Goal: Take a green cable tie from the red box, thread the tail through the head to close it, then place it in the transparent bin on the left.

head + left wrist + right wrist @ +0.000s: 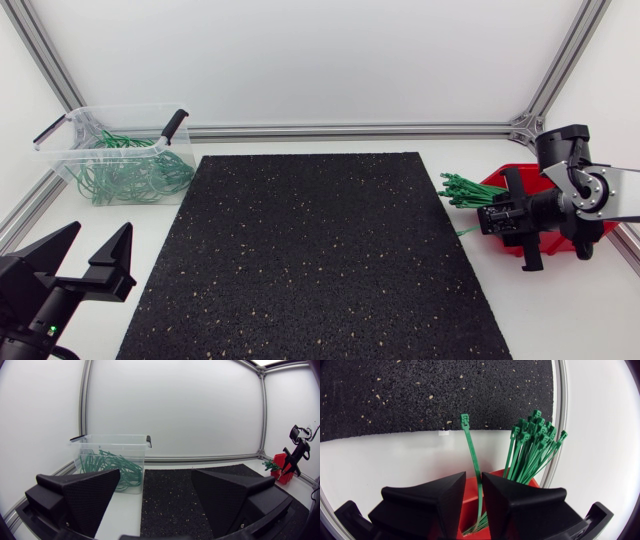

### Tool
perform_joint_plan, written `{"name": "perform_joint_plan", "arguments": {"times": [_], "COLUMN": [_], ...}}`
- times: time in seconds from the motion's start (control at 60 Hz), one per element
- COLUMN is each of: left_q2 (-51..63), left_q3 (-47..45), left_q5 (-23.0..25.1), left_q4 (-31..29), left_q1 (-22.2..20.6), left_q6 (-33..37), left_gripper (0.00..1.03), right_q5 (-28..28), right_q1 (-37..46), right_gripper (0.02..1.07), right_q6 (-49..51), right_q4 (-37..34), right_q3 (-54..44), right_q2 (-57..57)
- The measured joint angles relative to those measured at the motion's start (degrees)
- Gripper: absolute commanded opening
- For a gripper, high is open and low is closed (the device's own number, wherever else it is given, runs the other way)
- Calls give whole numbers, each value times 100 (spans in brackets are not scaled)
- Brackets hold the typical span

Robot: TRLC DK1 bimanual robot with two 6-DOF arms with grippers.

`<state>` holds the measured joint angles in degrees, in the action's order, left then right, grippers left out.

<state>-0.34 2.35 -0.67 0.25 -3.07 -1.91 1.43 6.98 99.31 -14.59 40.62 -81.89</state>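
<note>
A bundle of green cable ties (465, 188) sticks out of the red box (503, 180) at the table's right edge. My right gripper (497, 215) hangs over the box. In the right wrist view one single green tie (472, 450) runs up through the narrow gap of that gripper (473, 480), close against one finger, with its head ahead of the tips. The rest of the bundle (532, 445) lies beside it. The transparent bin (70, 150) at the far left holds several looped ties (130, 175). My left gripper (85, 255) rests open and empty at the near left.
A black speckled mat (310, 260) covers the middle of the table. The bin (110, 440) has a black-handled lid clip on each end. Aluminium frame rails run along the back and side edges. The left wrist view shows the red box (280, 471) far across the table.
</note>
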Motion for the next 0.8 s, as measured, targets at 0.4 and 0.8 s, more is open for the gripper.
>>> {"name": "perform_joint_plan", "arguments": {"times": [0.4,0.8], "left_q2": [39,76], "left_q3": [0,0], "left_q5": [0,0], "left_q4": [0,0], "left_q1": [-2,-17], "left_q6": [0,0], "left_gripper": [99,99], "right_q5": [175,184], "right_q1": [-192,-498], "right_gripper": [8,8], "right_q6": [0,-232], "right_q4": [457,-328], "right_q3": [-251,-166], "right_q2": [251,1351]}}
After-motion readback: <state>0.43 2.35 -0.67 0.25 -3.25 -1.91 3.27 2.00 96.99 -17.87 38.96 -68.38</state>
